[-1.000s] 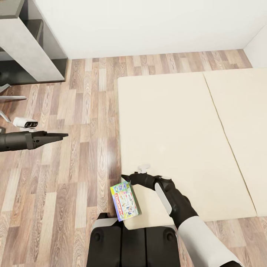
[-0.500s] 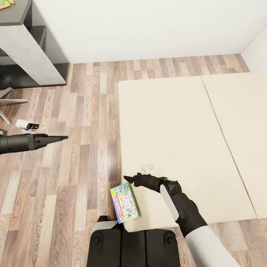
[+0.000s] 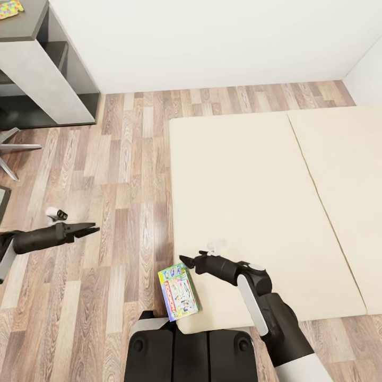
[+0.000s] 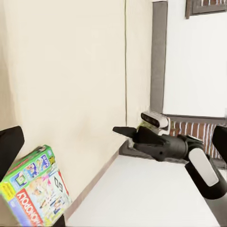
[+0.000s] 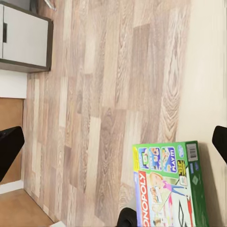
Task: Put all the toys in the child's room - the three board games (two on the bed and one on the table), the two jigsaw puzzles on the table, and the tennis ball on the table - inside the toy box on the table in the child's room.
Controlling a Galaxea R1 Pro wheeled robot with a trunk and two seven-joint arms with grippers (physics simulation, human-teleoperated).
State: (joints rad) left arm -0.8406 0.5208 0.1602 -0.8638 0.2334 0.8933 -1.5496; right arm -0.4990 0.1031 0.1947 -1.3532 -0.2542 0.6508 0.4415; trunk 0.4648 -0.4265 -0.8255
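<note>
Monopoly box (image 3: pixel 178 291) lies flat at the near corner of the bed (image 3: pixel 254 175), one long edge hanging well past the mattress edge; floor (image 3: pixel 106 175) directly beside. It is the one board game I can see on the bed.

Right tool (image 3: pixel 185 260) hovers just above and beyond the box, not touching it. The right wrist view has the two fingertips far apart at the frame edges with the box (image 5: pixel 171 184) between them, so I read it as released and wide. Left tool (image 3: pixel 91 229) is held out over the floor, well apart from the box; its tips look slightly parted in the head view, nothing between them.

Handling judgement: thin, rigid cardboard, light, glossy print, so likely slippery on the faces. The soft mattress gives no way under it from above. Best hold, I think, is across the thickness at the edge by the mattress side, one finger under the overhang, and keep it level.

Puzzle board (image 3: pixel 10 8) visible on the dark tabletop (image 3: pixel 26 24) far left.
</note>
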